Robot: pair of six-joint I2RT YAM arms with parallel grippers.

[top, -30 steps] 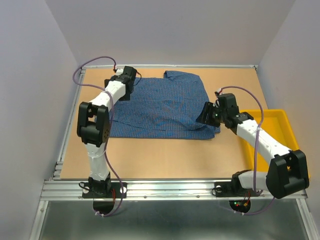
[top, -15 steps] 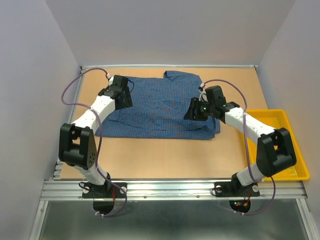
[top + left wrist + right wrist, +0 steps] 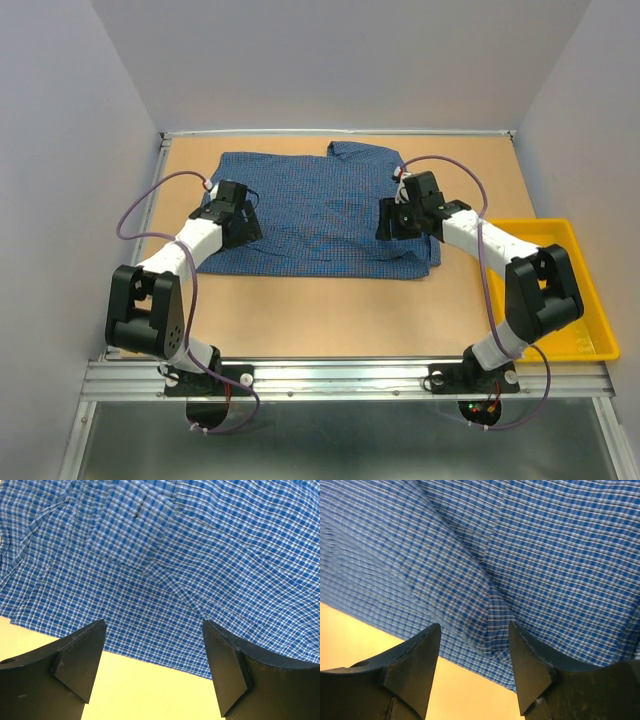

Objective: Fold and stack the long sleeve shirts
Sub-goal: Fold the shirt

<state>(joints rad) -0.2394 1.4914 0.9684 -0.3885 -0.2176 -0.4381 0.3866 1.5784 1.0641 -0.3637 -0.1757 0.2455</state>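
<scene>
One blue fine-checked long sleeve shirt [image 3: 320,215] lies spread on the tan table, its collar [image 3: 352,150] at the far side. My left gripper [image 3: 236,212] hovers open and empty over the shirt's left part. In the left wrist view its fingers [image 3: 80,655] straddle the shirt's hem [image 3: 160,652], with bare table below. My right gripper [image 3: 392,220] hovers open and empty over the shirt's right part. In the right wrist view it [image 3: 475,655] sits above a crease [image 3: 492,610] near the shirt's edge. No second shirt shows.
A yellow plastic tray [image 3: 590,300] stands at the right edge of the table [image 3: 330,310], partly under my right arm. Grey walls close in the table at the left, back and right. A metal rail [image 3: 340,375] runs along the near edge.
My left gripper has drawn back from the shirt's far left corner toward the near left. My right gripper has moved left and farther in over the shirt. The shirt lies as before.
</scene>
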